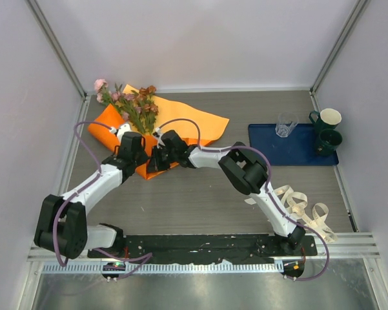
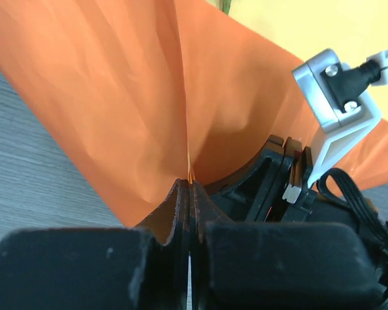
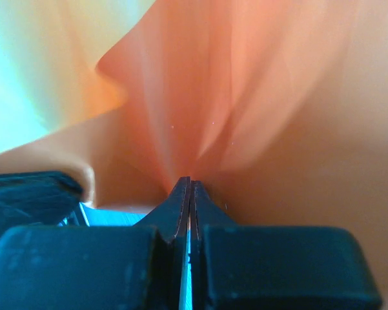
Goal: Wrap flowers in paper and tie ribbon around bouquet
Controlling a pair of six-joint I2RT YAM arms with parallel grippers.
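Orange paper (image 1: 181, 119), from above: far left on the desk (image 1: 200, 200), flowers (image 1: 132, 103) on its far end, left tool (image 1: 135, 154) and right tool (image 1: 160, 158) at its near edge.
Left wrist: left tool (image 2: 189, 187) clamped on paper (image 2: 116, 97) edge.
Right wrist: right tool (image 3: 190, 187) clamped on paper (image 3: 258, 97) fold.

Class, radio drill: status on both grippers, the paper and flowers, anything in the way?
Left gripper shut on the paper. Right gripper shut on it too. Flowers lie on the paper, not yet wrapped. Ribbon aside, near-right; nothing blocking.
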